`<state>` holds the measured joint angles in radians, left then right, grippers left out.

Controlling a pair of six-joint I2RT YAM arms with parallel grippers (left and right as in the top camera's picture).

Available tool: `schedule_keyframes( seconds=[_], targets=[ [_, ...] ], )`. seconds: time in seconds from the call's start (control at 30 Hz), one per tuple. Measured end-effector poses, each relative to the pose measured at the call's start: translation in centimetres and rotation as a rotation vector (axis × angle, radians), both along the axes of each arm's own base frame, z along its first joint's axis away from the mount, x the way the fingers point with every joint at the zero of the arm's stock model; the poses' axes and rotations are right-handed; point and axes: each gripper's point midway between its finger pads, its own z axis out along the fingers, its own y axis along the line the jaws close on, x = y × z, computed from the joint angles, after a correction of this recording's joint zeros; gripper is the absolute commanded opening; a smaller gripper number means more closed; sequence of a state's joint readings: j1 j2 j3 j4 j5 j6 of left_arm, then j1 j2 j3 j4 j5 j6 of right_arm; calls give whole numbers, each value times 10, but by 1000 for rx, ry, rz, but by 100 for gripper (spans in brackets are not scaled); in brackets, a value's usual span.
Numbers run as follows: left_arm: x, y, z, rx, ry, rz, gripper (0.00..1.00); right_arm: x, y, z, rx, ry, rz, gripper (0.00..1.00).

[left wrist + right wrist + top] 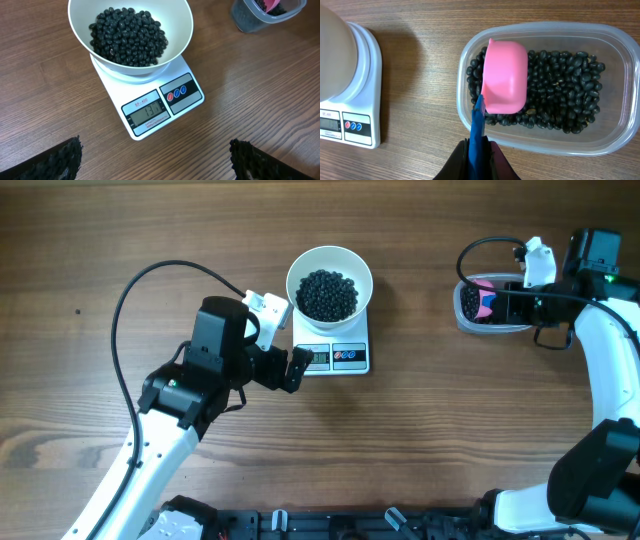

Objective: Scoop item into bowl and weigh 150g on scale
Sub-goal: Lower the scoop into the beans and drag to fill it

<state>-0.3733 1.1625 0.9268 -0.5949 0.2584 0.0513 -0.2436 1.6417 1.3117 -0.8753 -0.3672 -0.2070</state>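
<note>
Presently the bowl (182, 30) of black beans (129, 37) sits on the scale (155, 100); the left gripper (157, 162) hovers nearby, wide open and empty, while the right gripper (479, 150) pinches the handle of the pink scoop (505, 75) (it lies inside the clear container (615, 135)).

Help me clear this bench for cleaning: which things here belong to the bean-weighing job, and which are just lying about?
In the job: black beans, white bowl, scale, pink scoop gripped by the right claw, clear container of more beans.
Just about: the left arm's black cable; the open left claw, holding nothing.
</note>
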Motion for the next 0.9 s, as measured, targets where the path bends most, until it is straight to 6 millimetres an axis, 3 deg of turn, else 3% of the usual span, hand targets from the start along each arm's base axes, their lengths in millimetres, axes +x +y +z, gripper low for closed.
schedule_keyframes(
  seconds=[0.5, 0.9],
  targets=[
    [0, 0, 0, 0, 0, 0, 100, -16, -20, 5, 170, 33, -105, 4],
    [0, 0, 0, 0, 0, -1, 100, -23, -62, 17, 390, 50, -414, 4]
  ],
)
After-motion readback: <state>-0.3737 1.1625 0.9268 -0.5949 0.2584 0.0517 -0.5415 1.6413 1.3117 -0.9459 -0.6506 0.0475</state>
